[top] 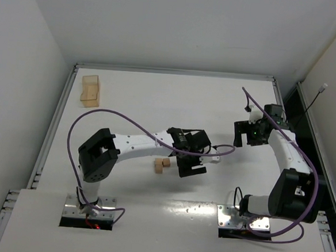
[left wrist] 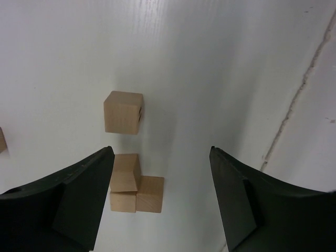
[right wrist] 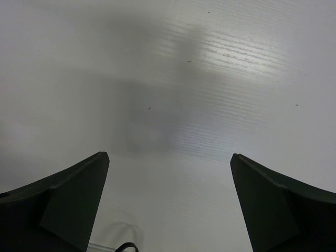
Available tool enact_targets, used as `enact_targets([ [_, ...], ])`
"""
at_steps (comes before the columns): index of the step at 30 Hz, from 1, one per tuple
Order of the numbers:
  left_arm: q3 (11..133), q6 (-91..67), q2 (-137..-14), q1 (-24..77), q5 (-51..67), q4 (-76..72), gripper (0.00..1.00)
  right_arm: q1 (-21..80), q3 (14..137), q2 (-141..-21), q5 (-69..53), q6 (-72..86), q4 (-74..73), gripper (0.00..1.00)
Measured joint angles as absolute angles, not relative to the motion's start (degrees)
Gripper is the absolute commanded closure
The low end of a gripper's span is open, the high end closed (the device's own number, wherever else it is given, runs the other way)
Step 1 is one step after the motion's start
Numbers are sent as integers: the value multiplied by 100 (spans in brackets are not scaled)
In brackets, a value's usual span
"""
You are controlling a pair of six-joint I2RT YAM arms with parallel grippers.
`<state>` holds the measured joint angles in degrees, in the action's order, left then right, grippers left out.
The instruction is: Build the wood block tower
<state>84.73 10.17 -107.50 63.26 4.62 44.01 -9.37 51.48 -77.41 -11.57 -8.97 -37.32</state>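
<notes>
Black fingers of the left pincer (left wrist: 161, 152) stand wide apart, holding nothing, above the white table (left wrist: 220, 63). Nearest in the left wrist view, low between those fingers and close to the one on the view's left, the wood blocks (left wrist: 150, 194) form a tight cluster of touching light-tan cubes. Whether one of them rests on another I cannot tell. Just beyond the cluster, and apart from it, a lone cube (left wrist: 123, 112) sits flat on the table. At that view's left border, a sliver of another cube (left wrist: 1, 140) is cut off by the edge.

From above, the left arm reaches from its base at the near edge rightward to mid-table, and three tan cubes show just left of its pincer. The right pincer (right wrist: 169, 156) is likewise spread open and empty, over the white surface on the right side, well apart from the blocks. Farthest off, near the table's far-left corner, stands an open tan box (top: 91, 90).
</notes>
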Motion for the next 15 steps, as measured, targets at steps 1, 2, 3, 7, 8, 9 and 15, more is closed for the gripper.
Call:
enact_targets([
  [1,8429,1039,-10763,6326,401,4333,30,-947,5148,-7725,-1151,-897,-3732,0],
  [2,8377,1070,-10787,6326,342,4276,30,-965,5148,-7710,-1149,-897,-3730,0],
  [3,8324,1107,-10814,6326,283,4217,30,-972,5148,-7701,-1135,-897,-3730,0],
  [7,8191,1225,-10958,6326,58,4084,30,-1000,5148,-7688,-1100,-895,-3730,0],
  [8,8187,1258,-11000,6326,21,4051,30,-1000,5148,-7688,-1096,-897,-3730,0],
  [9,8187,1288,-11050,6326,-5,4021,30,-1000,5148,-7688,-1094,-897,-3728,0],
  [15,8187,1369,-11238,6326,-119,3844,31,-1000,5148,-7688,-1092,-895,-3728,0],
])
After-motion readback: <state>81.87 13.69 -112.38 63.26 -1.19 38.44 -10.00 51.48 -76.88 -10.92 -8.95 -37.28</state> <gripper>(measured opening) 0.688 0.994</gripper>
